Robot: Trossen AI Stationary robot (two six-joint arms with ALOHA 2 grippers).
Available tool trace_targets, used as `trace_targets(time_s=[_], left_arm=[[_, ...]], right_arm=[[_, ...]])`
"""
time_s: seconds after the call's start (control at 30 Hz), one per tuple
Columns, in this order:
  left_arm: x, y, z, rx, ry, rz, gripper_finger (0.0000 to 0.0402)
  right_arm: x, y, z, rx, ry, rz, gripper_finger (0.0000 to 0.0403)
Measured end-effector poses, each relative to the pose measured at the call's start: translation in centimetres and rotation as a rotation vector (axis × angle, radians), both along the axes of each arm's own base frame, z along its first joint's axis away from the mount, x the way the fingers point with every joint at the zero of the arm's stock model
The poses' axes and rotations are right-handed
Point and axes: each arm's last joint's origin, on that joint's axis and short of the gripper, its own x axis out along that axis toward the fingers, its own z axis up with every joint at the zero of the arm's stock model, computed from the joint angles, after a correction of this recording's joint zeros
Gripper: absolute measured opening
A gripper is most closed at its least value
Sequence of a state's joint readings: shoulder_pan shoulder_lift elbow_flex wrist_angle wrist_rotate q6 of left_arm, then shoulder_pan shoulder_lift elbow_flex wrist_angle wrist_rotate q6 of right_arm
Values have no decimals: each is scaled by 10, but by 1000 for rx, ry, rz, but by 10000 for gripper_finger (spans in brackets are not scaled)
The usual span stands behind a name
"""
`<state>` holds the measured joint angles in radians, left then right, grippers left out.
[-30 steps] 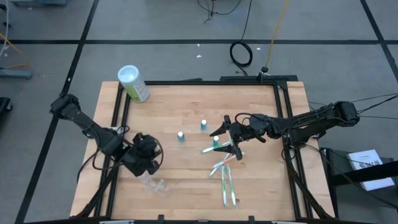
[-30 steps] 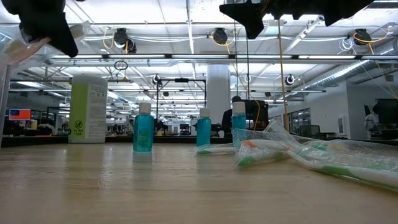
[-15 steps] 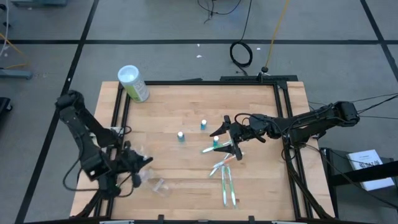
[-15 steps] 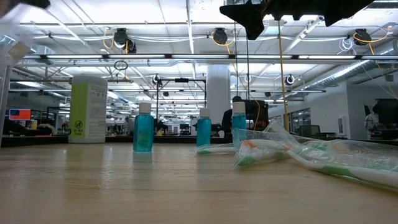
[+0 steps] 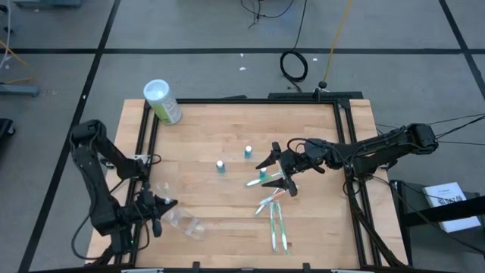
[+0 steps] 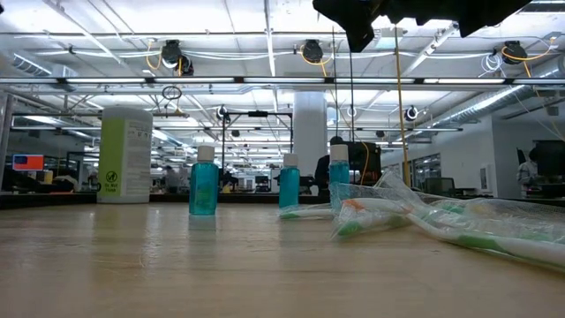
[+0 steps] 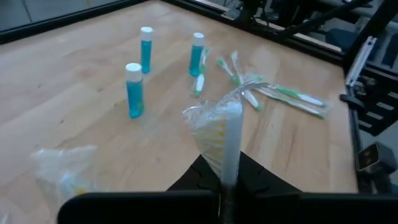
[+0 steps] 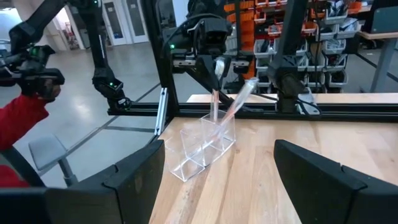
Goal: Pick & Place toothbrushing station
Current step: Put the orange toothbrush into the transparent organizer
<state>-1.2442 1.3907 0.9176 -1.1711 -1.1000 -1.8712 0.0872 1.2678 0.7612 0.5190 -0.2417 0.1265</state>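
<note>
My left gripper [image 5: 157, 208] hangs near the table's left edge and front, shut on a wrapped white toothbrush [image 7: 227, 140]. The clear plastic holder [image 5: 186, 224] stands just right of it on the wood, with wrapped brushes leaning in it [image 8: 239, 98]. My right gripper [image 5: 277, 171] hovers open and level above the middle of the table, over a blue tube [image 5: 263, 174]. Two more tubes [image 5: 220, 164] [image 5: 248, 152] stand upright to its left. Loose wrapped toothbrushes [image 5: 276, 224] lie flat toward the near edge. My left gripper pinches one end of the toothbrush [image 7: 227, 177] between its two shut fingers, through the clear wrapper. The brush stands upright between the fingers, its lower end down in the holder. Its upper end carries crumpled wrapper [image 7: 208, 115].
A green canister with a white lid [image 5: 163, 101] stands at the far left corner. Black rails [image 5: 345, 144] frame the table's edges. A person's red sleeve [image 8: 22, 118] shows in the room beyond the left edge. Bare wood lies between the holder and the tubes.
My left gripper has swung from above the holder toward the table's left and near edges, rising a little and turning about, and has left the low view. The holder, the tubes and the loose brushes have stayed put.
</note>
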Motion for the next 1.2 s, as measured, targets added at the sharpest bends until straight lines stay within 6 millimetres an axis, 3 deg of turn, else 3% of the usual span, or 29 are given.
trace_targets(time_s=[0.23, 0.43, 0.6, 0.73, 1.03, 1.2], left_arm=[[-4, -1, -9, 30, 20, 28, 21], [1, -3, -21, 11, 163, 98, 18], [4, -2, -23, 31, 129, 117, 19], [3, 0, -21, 11, 106, 135, 58], [2, 2, -19, 19, 99, 146, 185], [0, 5, -7, 56, 54, 100, 229]], right_arm=[[0, 0, 0, -7, -3, -1, 297], [0, 0, 1, -7, -10, -1, 297], [0, 0, 1, -7, -10, -1, 297], [0, 0, 1, -6, -10, -1, 297], [0, 0, 1, -7, -9, -2, 297], [0, 0, 1, -7, -9, -2, 297]])
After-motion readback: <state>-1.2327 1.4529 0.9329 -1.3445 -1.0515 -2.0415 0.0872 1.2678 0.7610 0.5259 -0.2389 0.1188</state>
